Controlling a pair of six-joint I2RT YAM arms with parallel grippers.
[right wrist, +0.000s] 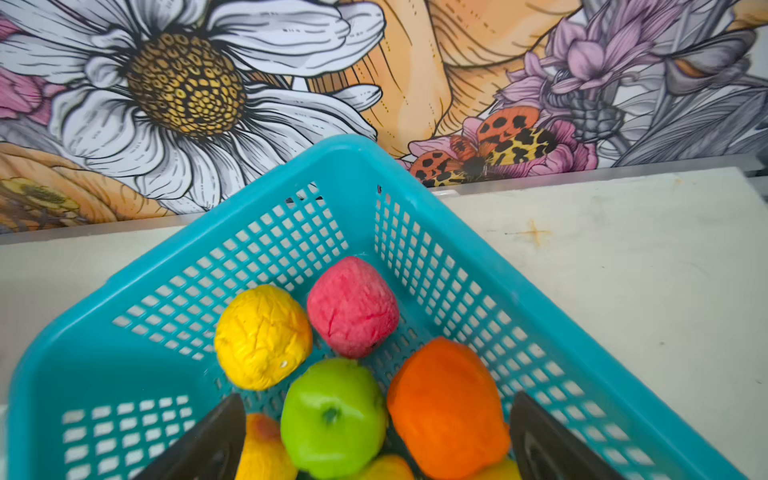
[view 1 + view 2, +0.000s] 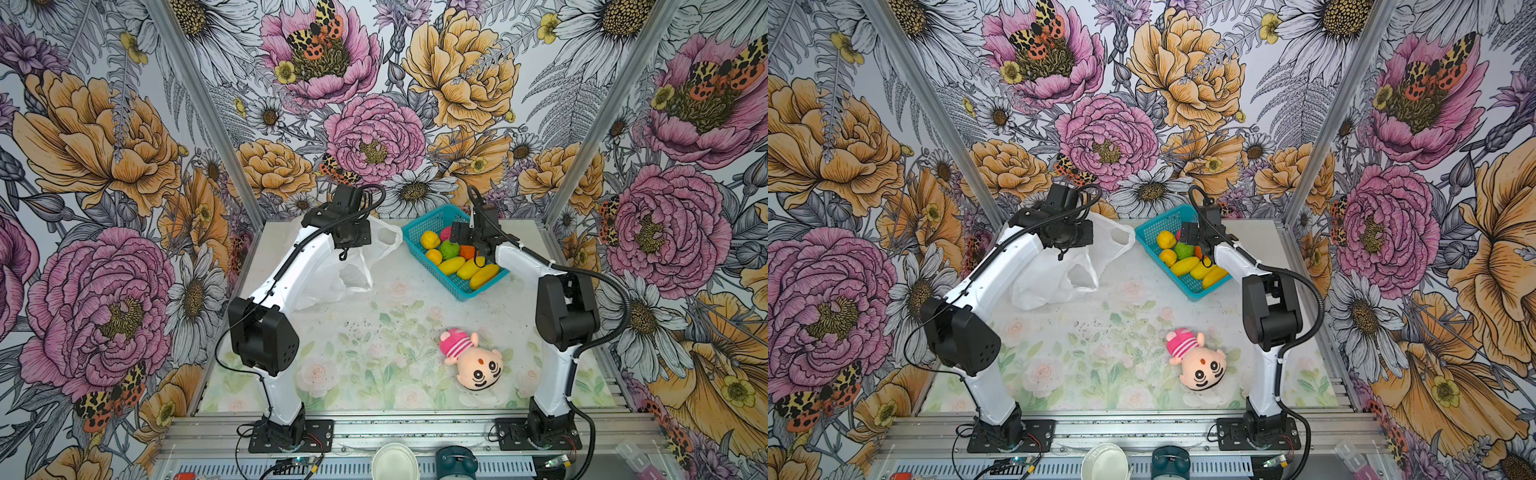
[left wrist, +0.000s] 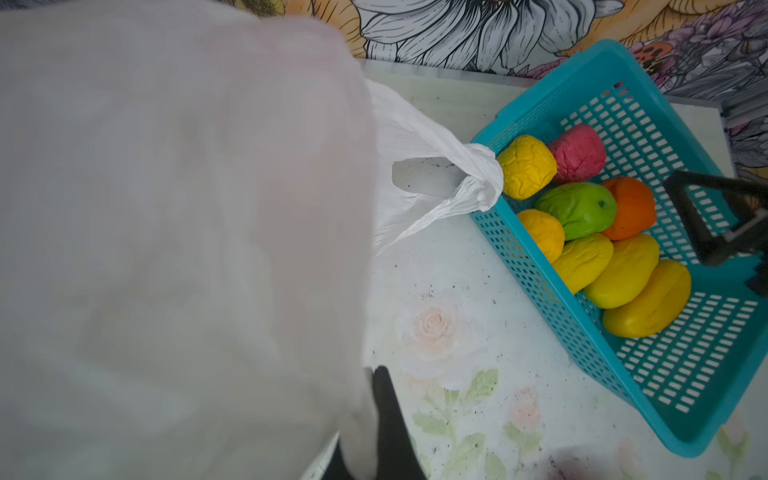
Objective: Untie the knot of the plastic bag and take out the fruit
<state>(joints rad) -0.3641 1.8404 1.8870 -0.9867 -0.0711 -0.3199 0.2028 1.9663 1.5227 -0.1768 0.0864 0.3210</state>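
The pale floral worktop (image 2: 374, 332) is partly covered at its far left by the plastic bag (image 2: 320, 291) — limp and crumpled, with one twisted handle loop reaching the corner of the teal basket (image 2: 484, 287) beside it. The fruit (image 2: 451, 266) (eight pieces: yellow, green, orange, pink) is gathered inside that basket. The bag's film is pinched in the closed left hand (image 3: 368, 399), while the right hand (image 1: 378, 401) is held spread wide over the fruit — nothing is gripped.

1 teal basket (image 2: 432, 220) at the back, 1 plush doll (image 2: 471, 359) (pink striped outfit) lying on the flowered table (image 2: 374, 345)
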